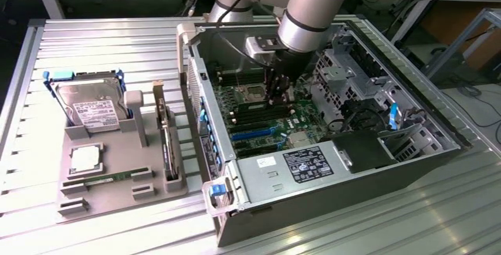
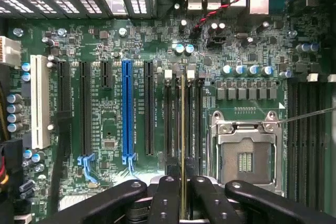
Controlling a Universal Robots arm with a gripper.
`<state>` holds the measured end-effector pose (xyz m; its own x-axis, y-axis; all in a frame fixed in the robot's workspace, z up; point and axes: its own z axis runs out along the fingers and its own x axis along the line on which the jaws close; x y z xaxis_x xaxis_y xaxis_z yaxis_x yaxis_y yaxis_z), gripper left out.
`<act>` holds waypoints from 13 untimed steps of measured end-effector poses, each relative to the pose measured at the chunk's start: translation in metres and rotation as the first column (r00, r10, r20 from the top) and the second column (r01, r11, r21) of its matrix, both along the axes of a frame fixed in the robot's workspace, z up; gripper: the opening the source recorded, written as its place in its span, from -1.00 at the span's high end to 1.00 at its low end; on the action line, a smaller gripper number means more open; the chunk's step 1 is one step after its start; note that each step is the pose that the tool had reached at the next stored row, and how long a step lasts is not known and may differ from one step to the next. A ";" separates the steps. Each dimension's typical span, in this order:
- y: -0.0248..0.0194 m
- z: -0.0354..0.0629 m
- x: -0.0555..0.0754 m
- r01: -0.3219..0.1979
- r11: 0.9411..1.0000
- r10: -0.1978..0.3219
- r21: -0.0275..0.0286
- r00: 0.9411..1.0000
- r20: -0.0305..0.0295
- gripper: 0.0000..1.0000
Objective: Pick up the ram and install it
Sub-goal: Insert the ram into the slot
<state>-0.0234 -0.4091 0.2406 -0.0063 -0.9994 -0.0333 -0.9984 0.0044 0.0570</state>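
The gripper is closed on the ram, with a dark finger pressed against each flat face of the stick. It hangs inside the open computer case, which lies on its side on the half of the slatted metal counter toward the exterior view's right. The ram is held on edge, thin edge up toward the wrist camera. Its long axis runs level with the motherboard and parallel to the black memory slots directly beneath it. It is also parallel to the blue expansion slot further along the board. One end sits between the fingers and the other points toward the case's rear ports. The stick lines up with one slot in this bank, just beside the empty processor socket; I cannot tell whether its lower edge already touches the slot. Near the counter's edge at the exterior view's left, well apart from the gripper, a grey tray holds the spare parts. A hard drive in a blue bracket sits at its far end and a square silver processor chip below that. A second green memory stick stands on edge in a cradle, its long axis across the tray. A taller expansion card stands on edge along the tray's side nearest the case.
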 end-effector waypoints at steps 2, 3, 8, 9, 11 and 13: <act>-0.0001 -0.0044 0.000 -0.001 1.000 0.001 0.000 1.000 0.000 0.72; -0.0001 -0.0047 0.000 -0.002 1.000 0.002 0.000 1.000 0.000 0.72; -0.0036 -0.0117 0.001 -0.001 1.000 0.001 0.000 1.000 0.000 0.72; -0.0036 -0.0124 0.001 -0.001 1.000 0.001 0.000 1.000 0.000 0.72; -0.0037 -0.0159 0.001 -0.001 1.000 0.001 0.000 1.000 0.000 0.72; -0.0042 -0.0163 0.001 -0.002 1.000 0.002 0.000 1.000 0.000 0.72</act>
